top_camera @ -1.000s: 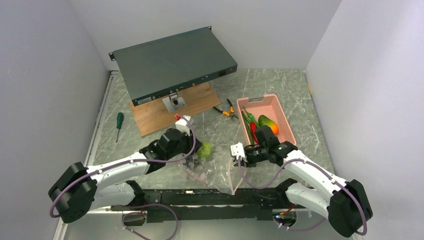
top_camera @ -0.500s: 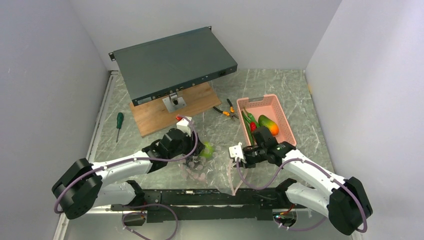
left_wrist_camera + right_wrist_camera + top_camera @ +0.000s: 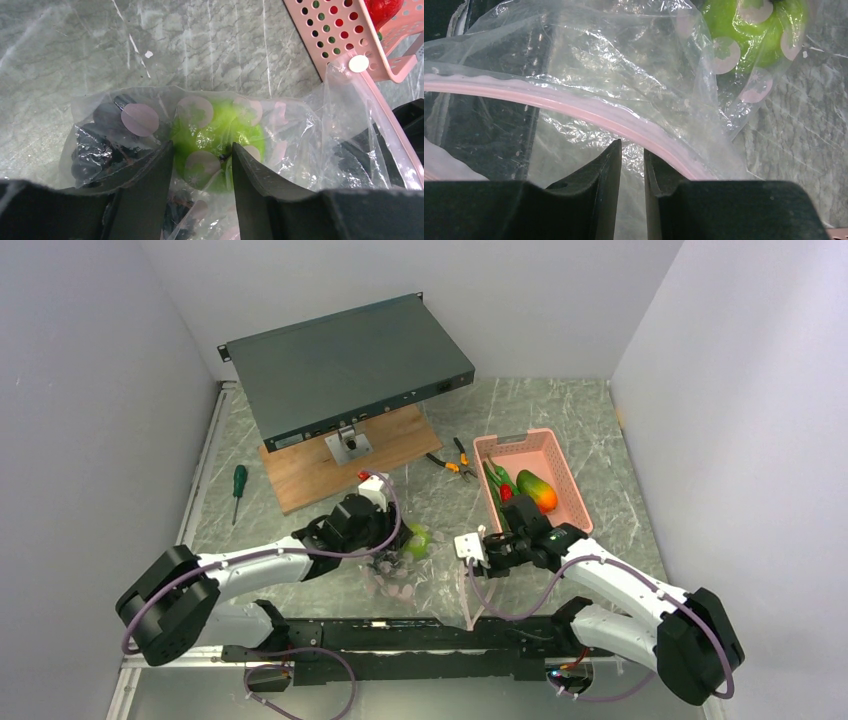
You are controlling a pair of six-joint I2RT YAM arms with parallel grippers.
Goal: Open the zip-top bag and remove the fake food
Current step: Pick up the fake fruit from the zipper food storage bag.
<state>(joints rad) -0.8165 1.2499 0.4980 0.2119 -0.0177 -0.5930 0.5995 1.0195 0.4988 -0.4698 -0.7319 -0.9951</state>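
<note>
The zip-top bag (image 3: 425,580) lies crumpled between the arms, clear with pinkish dots. Inside it are fake food pieces: a green apple (image 3: 417,538) (image 3: 215,132) (image 3: 749,30) and dark grapes (image 3: 92,145). My left gripper (image 3: 393,538) (image 3: 201,150) is open, its fingers either side of the apple's near face with dotted film across it. My right gripper (image 3: 482,552) (image 3: 631,148) is part open by the pink zip strip (image 3: 574,107) at the bag's mouth, not gripping it yet. More fake food lies in the pink basket (image 3: 577,502): a mango (image 3: 538,490), a red piece (image 3: 506,493) and green pods (image 3: 494,478).
A dark rack unit (image 3: 350,365) rests tilted on a wooden board (image 3: 320,470) at the back. Orange-handled pliers (image 3: 450,460) lie left of the basket. A green-handled screwdriver (image 3: 238,483) lies near the left wall. Grey walls close in both sides.
My left gripper has opened its jaws and shifted a little right toward the apple. The right gripper stays part open and has barely moved.
</note>
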